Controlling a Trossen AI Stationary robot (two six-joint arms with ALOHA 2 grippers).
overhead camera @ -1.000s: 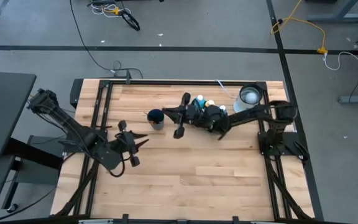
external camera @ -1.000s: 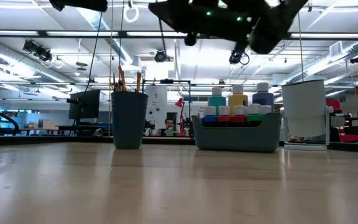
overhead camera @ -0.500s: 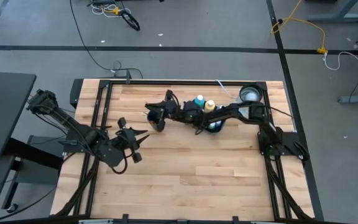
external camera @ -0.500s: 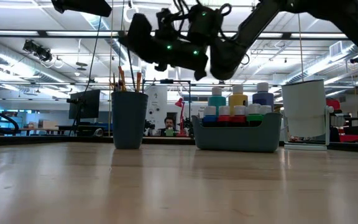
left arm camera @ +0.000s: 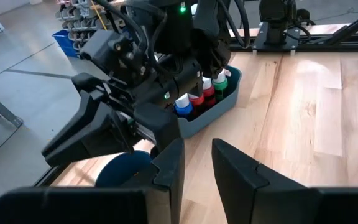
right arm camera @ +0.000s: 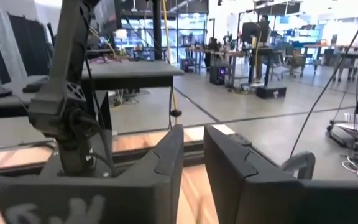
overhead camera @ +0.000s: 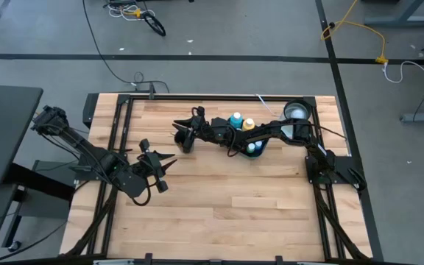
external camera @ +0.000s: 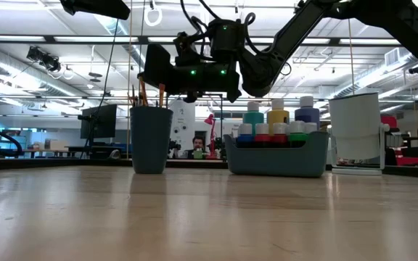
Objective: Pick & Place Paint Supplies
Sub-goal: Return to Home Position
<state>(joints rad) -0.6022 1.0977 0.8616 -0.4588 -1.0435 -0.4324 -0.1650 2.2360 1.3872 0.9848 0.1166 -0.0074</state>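
On the table (external camera: 209, 217), paintbrushes (external camera: 142, 94) (in a cup (external camera: 151, 141)) stand below the right pincer (external camera: 152, 72).

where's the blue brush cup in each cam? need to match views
High view: blue cup mid-table toward the far edge, partly under the right arm.
Low view: left of centre, brushes sticking up.
Left wrist view: close ahead, under the right arm.
Right wrist view: not in it.
Landmark: bin of paint bottles, beside the cup.

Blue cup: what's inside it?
Paintbrushes stick up past the rim of the blue cup; its wall hides their lower ends. Right gripper hovers above it, largely covering it from overhead; left gripper waits at the table's left.
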